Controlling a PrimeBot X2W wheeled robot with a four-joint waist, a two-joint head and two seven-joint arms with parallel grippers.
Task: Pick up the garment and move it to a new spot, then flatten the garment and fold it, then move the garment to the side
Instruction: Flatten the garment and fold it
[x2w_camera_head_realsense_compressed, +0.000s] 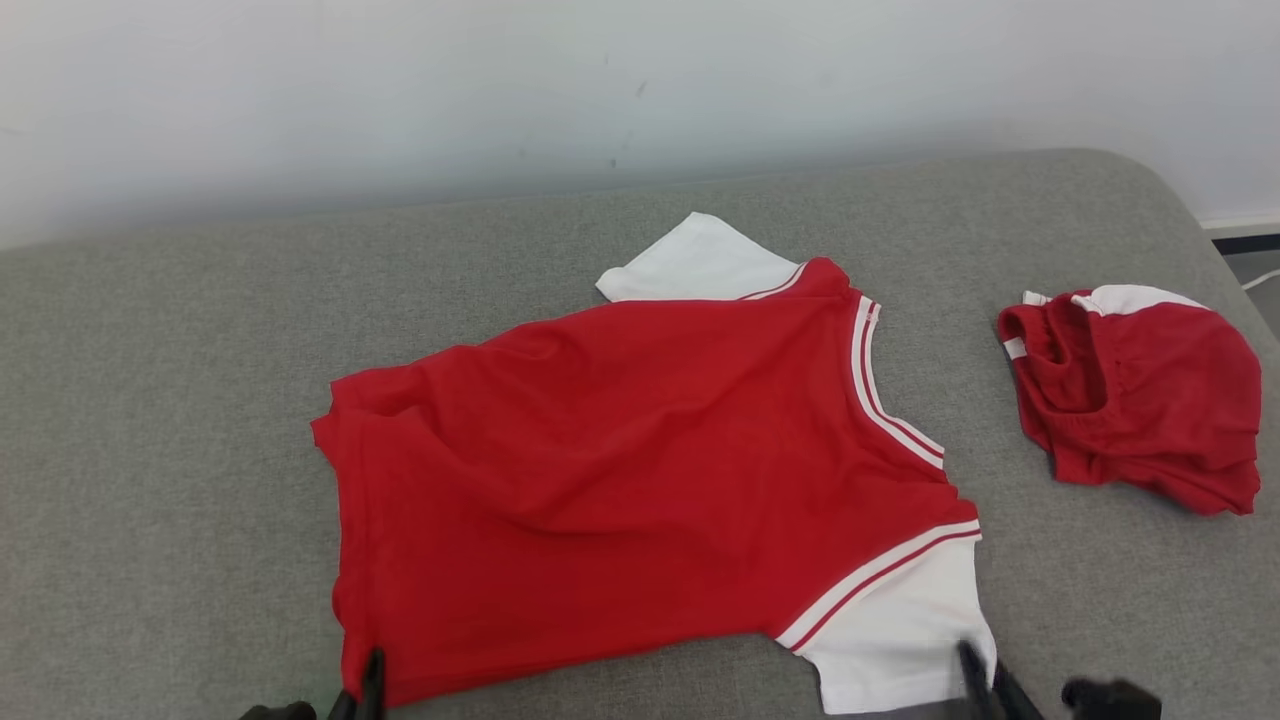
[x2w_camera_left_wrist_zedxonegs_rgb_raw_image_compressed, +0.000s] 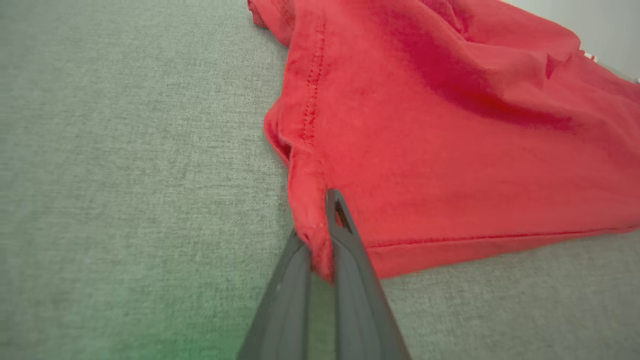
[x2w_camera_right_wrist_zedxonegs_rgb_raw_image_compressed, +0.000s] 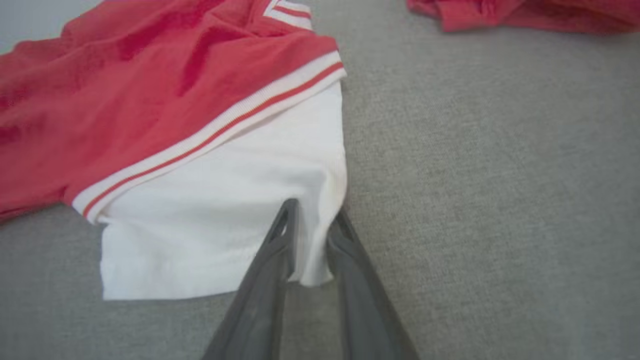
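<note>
The left gripper (x2w_camera_left_wrist_zedxonegs_rgb_raw_image_compressed: 316, 220) has its two fingers pressed together on the near corner of the red shirt (x2w_camera_head_realsense_compressed: 640, 470), right at the hem. The right gripper (x2w_camera_right_wrist_zedxonegs_rgb_raw_image_compressed: 315, 210) has its fingers close together, one on each side of a bump in the white sleeve (x2w_camera_right_wrist_zedxonegs_rgb_raw_image_compressed: 225, 210). I cannot tell if they squeeze it tight. The shirt lies spread out and a bit wrinkly in the middle of the grey pad (x2w_camera_head_realsense_compressed: 150, 400). A red and white bundle (x2w_camera_head_realsense_compressed: 1140, 400) sits off to the right, not touching it.

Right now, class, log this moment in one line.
left claw: shut on shirt hem corner | right claw: astride white sleeve, grip unclear | other garment: bunched, apart
</note>
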